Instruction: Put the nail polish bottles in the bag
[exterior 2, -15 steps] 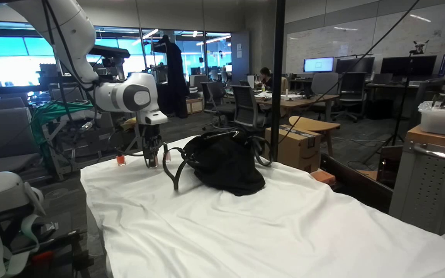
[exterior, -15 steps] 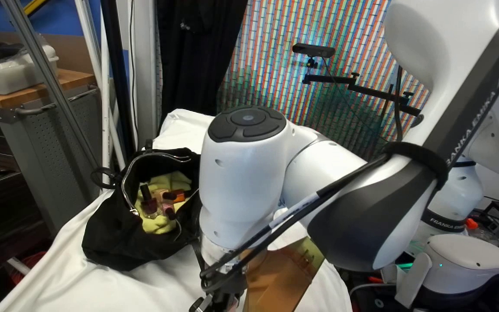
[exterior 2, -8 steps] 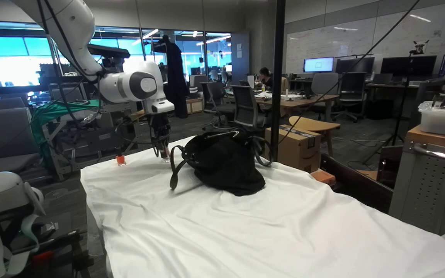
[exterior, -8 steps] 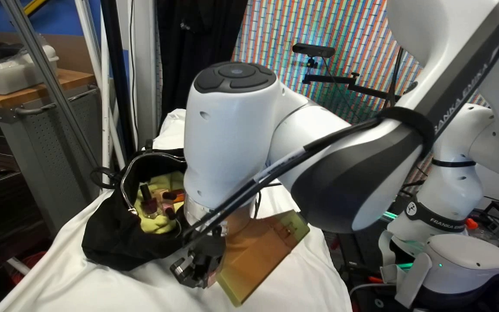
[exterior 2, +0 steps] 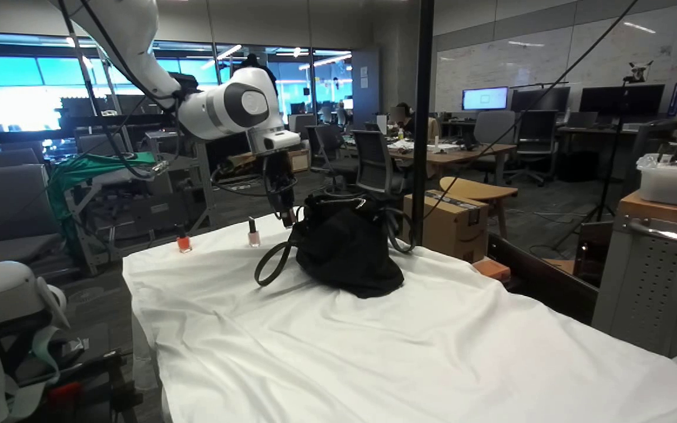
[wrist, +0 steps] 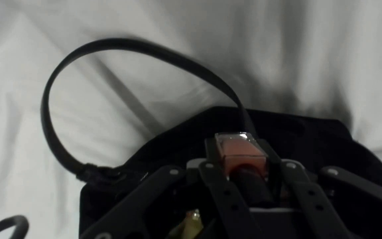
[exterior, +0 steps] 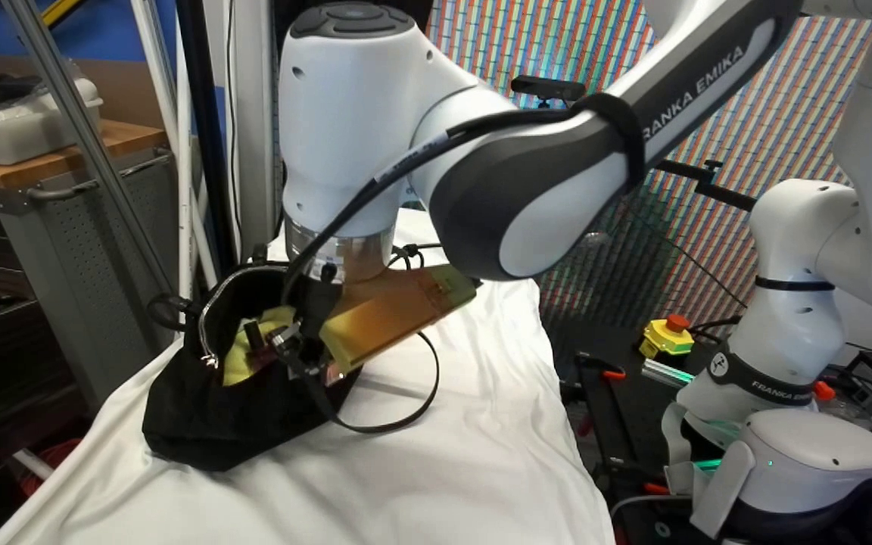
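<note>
Jaws tight around a pink bottle (wrist: 240,148), seemingly above the bag (exterior 2: 347,252).

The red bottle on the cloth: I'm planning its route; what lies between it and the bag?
In an exterior view, a pale pink bottle stands upright between them; nearer the bag, its strap loops out.

You are in what looks like a robotics lab within an office. In both exterior views you have a robot arm (exterior: 489,189) and a perforated metal cabinet (exterior: 76,253); in an exterior view you see office chairs (exterior 2: 372,157), monitors (exterior 2: 484,98) and a whiteboard (exterior 2: 491,70).
</note>
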Motion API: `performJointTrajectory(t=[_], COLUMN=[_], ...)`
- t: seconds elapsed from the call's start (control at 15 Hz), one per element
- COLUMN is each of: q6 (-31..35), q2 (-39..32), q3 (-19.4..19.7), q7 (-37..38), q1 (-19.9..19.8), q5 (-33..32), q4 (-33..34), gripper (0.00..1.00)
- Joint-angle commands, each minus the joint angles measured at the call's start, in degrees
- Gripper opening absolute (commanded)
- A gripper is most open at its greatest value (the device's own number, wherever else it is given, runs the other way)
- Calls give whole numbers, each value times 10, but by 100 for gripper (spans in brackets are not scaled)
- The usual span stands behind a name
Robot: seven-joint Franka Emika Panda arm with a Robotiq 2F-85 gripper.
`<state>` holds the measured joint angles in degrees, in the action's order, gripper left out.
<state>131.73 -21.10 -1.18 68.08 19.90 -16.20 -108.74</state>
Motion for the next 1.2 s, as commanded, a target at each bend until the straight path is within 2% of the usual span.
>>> performJointTrajectory(t=[0.0,0.47,1.07,1.13], q6=[-23,-37,-68,-68], q2=[14,-4,-111,-124], q3=[6,20,27,29], q7=[-37,-75,-150,-154], q1=[-24,-49,-66,-65], q5=[-18,-48,-29,-28], q4=[27,75,187,200], gripper=[20,21,22,53])
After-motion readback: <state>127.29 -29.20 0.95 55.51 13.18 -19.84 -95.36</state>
